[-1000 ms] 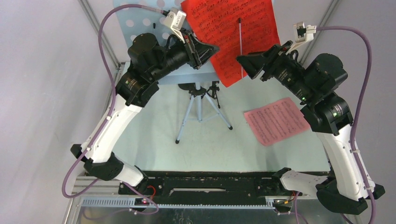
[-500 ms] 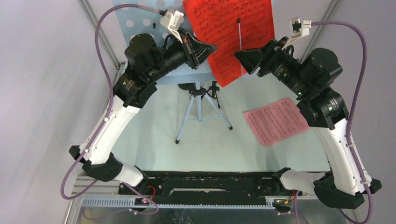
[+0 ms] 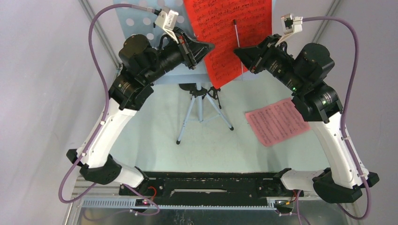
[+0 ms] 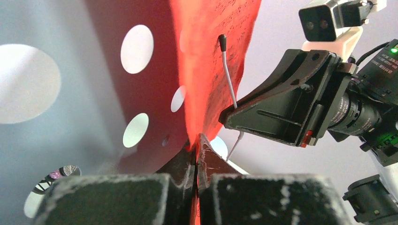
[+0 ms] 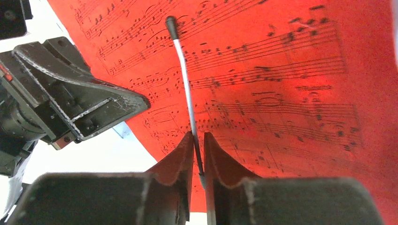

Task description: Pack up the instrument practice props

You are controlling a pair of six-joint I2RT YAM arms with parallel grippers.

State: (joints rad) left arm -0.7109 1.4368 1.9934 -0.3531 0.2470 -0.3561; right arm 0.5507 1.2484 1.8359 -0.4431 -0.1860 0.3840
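The red score sheet [image 3: 225,28] leans on the pale blue perforated music desk [image 3: 136,23] atop the blue-grey tripod [image 3: 199,105]. My left gripper [image 3: 210,47] is shut on the sheet's lower left edge. The left wrist view shows the red paper [image 4: 211,47] pinched between the closed jaws of the left gripper [image 4: 197,143], with the desk [image 4: 56,117] behind. My right gripper [image 3: 237,52] has closed round the thin silver retaining wire [image 3: 238,35] lying across the sheet. In the right wrist view the wire [image 5: 187,84] runs down between the jaws of the right gripper [image 5: 198,137], over the sheet [image 5: 281,70].
A pink score sheet [image 3: 277,121] lies flat on the table at the right. A black mount [image 3: 216,89] sits by the tripod's head. Metal frame posts [image 3: 98,33] slant at the back corners. The two grippers stand close, facing each other.
Both arms have moved slightly back. The right jaws have closed in round the wire. The left jaws have tightened fully on the red sheet's edge.
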